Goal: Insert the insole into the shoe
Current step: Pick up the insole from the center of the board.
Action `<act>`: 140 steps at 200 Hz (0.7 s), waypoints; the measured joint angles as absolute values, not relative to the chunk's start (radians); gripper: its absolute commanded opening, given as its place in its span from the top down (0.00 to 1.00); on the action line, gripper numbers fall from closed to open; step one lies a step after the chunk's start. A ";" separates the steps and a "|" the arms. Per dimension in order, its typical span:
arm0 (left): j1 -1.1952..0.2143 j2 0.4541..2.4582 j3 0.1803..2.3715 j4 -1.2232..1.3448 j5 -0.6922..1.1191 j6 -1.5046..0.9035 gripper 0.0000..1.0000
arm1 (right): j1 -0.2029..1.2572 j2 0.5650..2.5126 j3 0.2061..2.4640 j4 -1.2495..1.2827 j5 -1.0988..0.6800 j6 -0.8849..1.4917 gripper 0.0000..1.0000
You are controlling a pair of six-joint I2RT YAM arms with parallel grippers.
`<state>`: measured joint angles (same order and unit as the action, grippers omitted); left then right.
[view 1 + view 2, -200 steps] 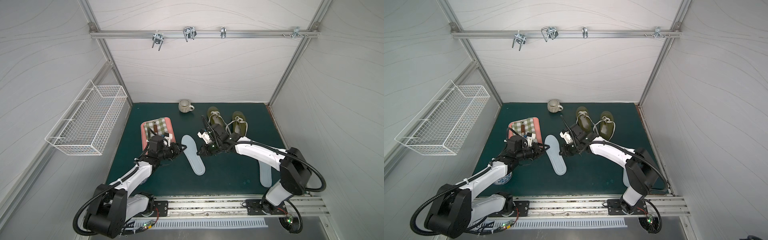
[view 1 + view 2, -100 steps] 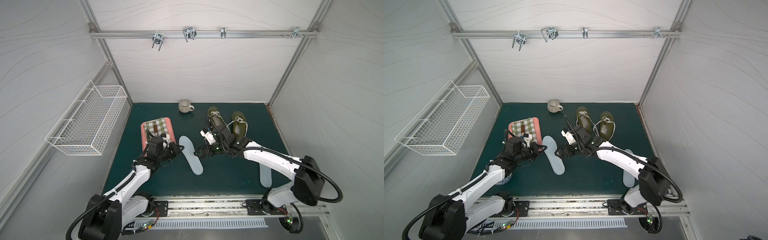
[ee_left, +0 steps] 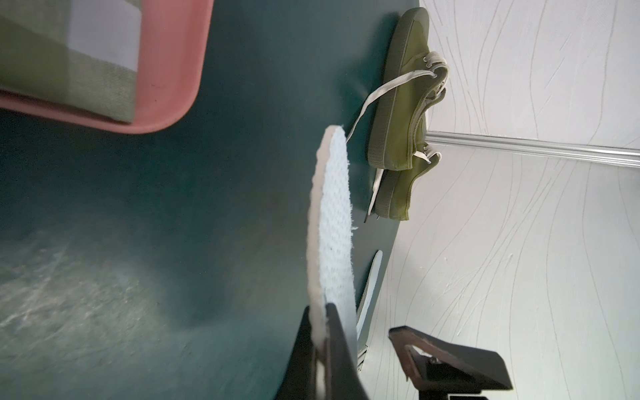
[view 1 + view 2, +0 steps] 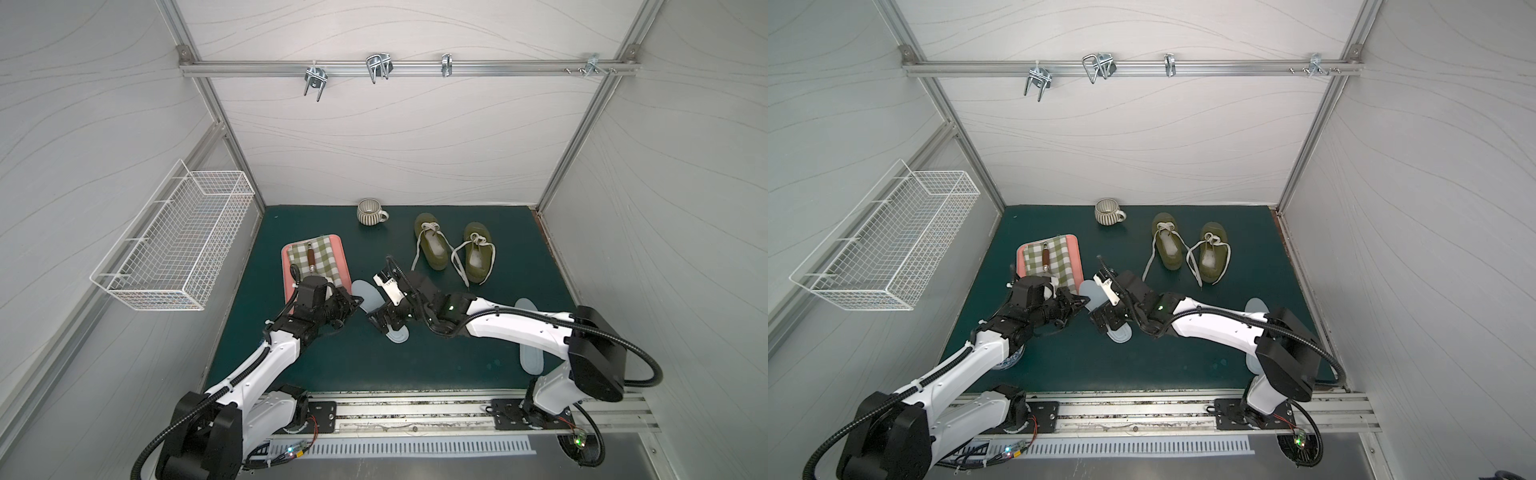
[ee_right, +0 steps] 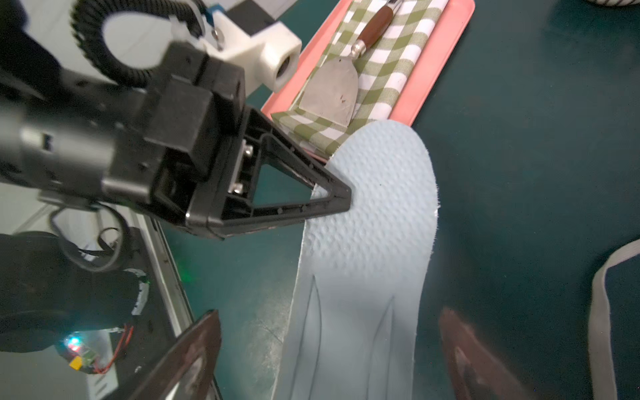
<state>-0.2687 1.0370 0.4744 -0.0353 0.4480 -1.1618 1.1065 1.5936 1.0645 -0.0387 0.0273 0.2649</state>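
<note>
The insole lies in the middle of the green mat. Its long way runs from beside the tray's near corner toward the near edge, slanting right. The left gripper comes in from the side and pinches one long edge close to the far end, with its jaws tight on it. That edge looks lifted a little. The right gripper is low over the near half with its jaws spread wide, one on each side of the insole and not squeezing it. The two green shoes stand side by side toward the far right corner, well apart from the insole. The right arm is on their side, so it looks like the better one to carry it there. I cannot tell which shoe is empty. Loose laces trail over the mat toward the insole and could get in the way. The pink tray with a checked cloth and a scraper sits just beside the insole's far end. A cup stands at the far edge. Another insole lies near the right edge, partly under the right arm.
</note>
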 measured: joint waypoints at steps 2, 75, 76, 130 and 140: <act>-0.269 1.037 0.474 -0.037 0.448 -1.162 1.00 | 1.107 1.599 1.065 -0.037 0.031 0.262 0.01; -0.269 1.037 0.474 -0.055 0.449 -1.180 1.00 | 1.093 1.687 1.104 -0.028 0.063 0.247 0.01; -0.269 1.037 0.474 -0.054 0.448 -1.181 1.00 | 1.092 1.687 1.104 -0.030 0.063 0.247 0.01; -0.269 1.037 0.470 -0.036 0.449 -1.190 1.00 | 1.079 1.688 1.108 -0.044 0.016 0.280 0.01; -0.269 1.038 0.469 -0.033 0.449 -1.192 1.00 | 1.079 1.688 1.108 -0.044 0.006 0.289 0.01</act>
